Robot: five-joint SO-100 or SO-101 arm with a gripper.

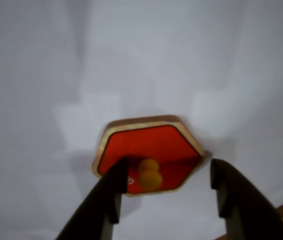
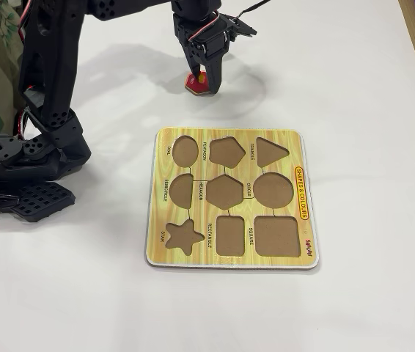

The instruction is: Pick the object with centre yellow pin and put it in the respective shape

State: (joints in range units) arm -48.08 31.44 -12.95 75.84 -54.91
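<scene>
Now the grasp wants care: the gripper [image 1: 166, 192] hangs with its jaws spread apart over the red hexagon piece [image 1: 149, 147], gripping nothing, and the yellow knob [image 1: 150, 175] sits nearer the left finger in the wrist view than the right. I would judge it best to centre the knob between the fingers before closing. The piece lies on the white table [image 2: 354, 88], well apart from the shape board [image 2: 233, 199] and its hexagon cut-out [image 2: 224, 190].
</scene>
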